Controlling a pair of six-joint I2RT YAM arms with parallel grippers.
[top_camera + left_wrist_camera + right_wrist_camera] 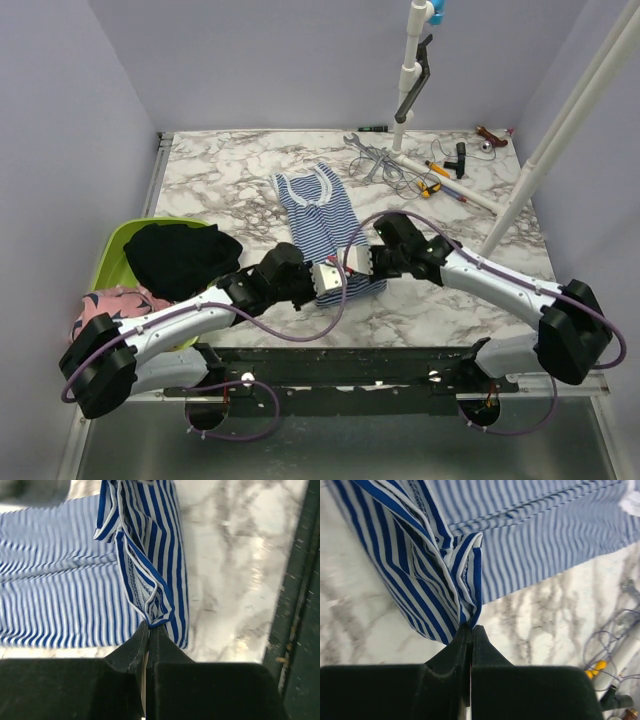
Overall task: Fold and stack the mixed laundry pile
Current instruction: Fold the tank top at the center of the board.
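The navy-and-white striped garment (pixel 325 220) lies lengthwise on the marble table, neck end far. My left gripper (pixel 318 278) is shut on its near left corner, the hem bunched at the fingertips (pixel 150 626). My right gripper (pixel 368 262) is shut on the near right corner, the striped cloth (pixel 445 580) pinched and lifted into folds. The black garment (pixel 180 255) lies heaped over the lime green basin (pixel 112 250). The pink shark-print garment (pixel 105 305) hangs at the basin's near left, partly behind my left arm.
Wrenches, screwdrivers, cables and a white pipe (pixel 440 175) lie at the far right of the table. A white pole (pixel 560 130) slants up on the right. A white post with a black handle (pixel 412 80) stands at the far middle. The table's near edge (pixel 400 345) runs on the near side of both grippers.
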